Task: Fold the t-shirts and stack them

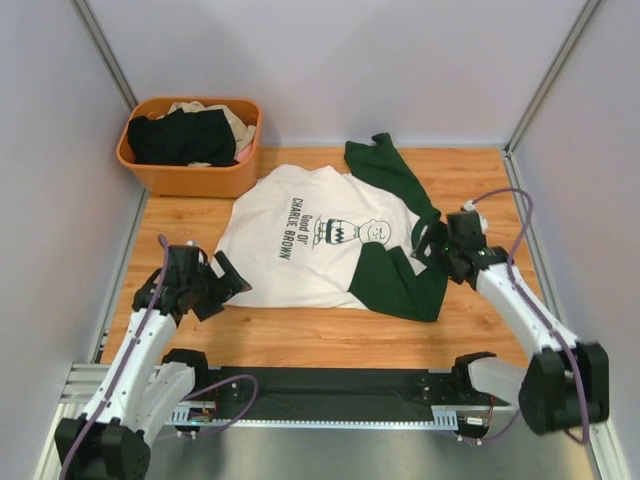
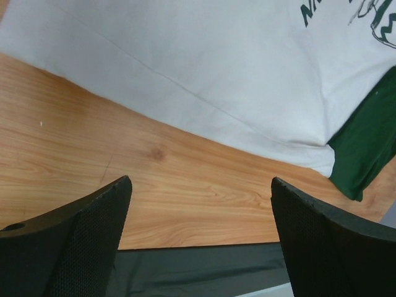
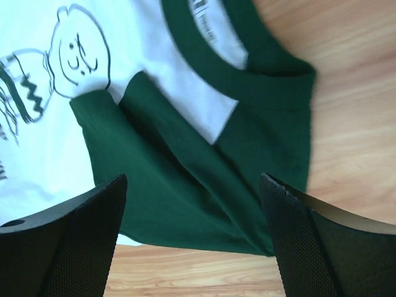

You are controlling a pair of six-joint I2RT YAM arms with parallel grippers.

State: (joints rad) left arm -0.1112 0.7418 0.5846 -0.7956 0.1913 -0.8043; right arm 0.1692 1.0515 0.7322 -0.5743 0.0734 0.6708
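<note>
A white t-shirt (image 1: 300, 235) with dark green sleeves, green collar and a black Charlie Brown print lies flat on the wooden table. Its near sleeve (image 1: 395, 275) is folded in over the body; its far sleeve (image 1: 380, 165) lies spread out. My left gripper (image 1: 225, 286) is open and empty beside the shirt's hem. In the left wrist view it (image 2: 201, 204) hangs over bare wood, short of the white hem (image 2: 204, 80). My right gripper (image 1: 428, 246) is open at the collar end. In the right wrist view it (image 3: 193, 204) hangs over the green sleeve (image 3: 185, 185), holding nothing.
An orange plastic basket (image 1: 185, 180) stands at the back left, holding a black shirt (image 1: 180, 138) and a beige shirt (image 1: 238, 125). Grey walls close in the left, right and back. A black strip (image 1: 330, 385) runs along the table's near edge.
</note>
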